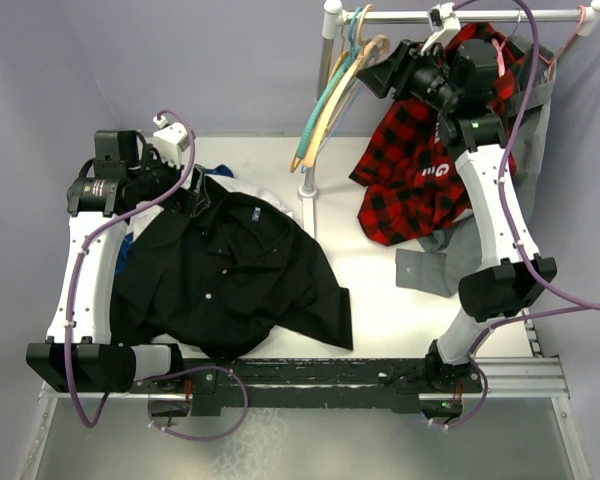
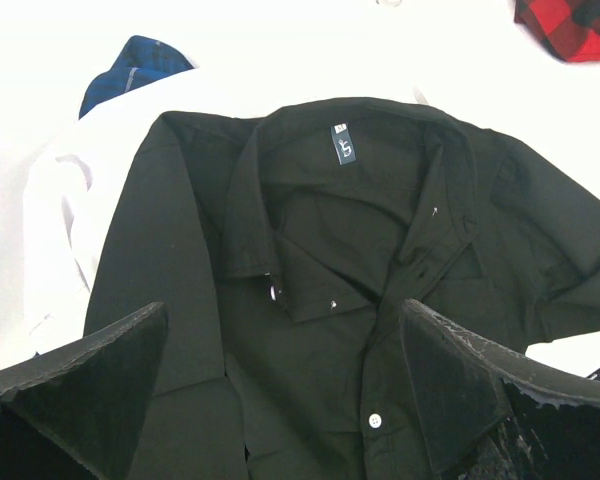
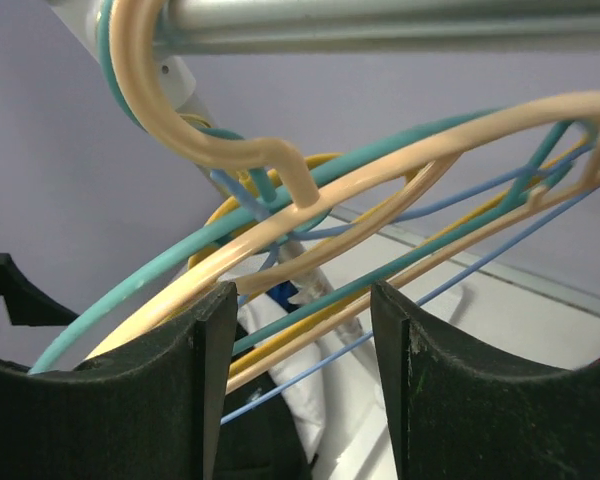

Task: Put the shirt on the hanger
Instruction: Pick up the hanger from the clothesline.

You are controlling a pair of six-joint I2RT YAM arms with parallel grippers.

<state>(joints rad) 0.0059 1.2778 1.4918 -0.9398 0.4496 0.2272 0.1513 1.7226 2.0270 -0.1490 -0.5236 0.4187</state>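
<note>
The black shirt (image 1: 230, 270) lies spread on the table, and the left wrist view shows its collar and label (image 2: 345, 148) facing up. My left gripper (image 1: 192, 195) hovers open well above the collar, with fingers (image 2: 90, 390) wide apart and nothing between them (image 2: 285, 390). The tan hanger (image 1: 352, 78) hangs by its hook on the rail among other hangers. My right gripper (image 1: 372, 72) is open right at them. In the right wrist view the tan hanger (image 3: 380, 170) arcs above my gripper (image 3: 305, 380), and lower bars of several hangers pass between the fingers (image 3: 170, 390), ungripped.
A teal hanger (image 3: 130, 290), a yellow one (image 3: 230, 210) and a thin blue one (image 3: 310, 375) hang with the tan one. A red-and-black plaid shirt (image 1: 410, 180) hangs on the rail (image 1: 480, 15) above a grey garment (image 1: 430, 268). A white shirt (image 2: 50, 230) and blue cloth (image 2: 130, 75) lie under the black shirt. The rack pole (image 1: 308, 190) stands mid-table.
</note>
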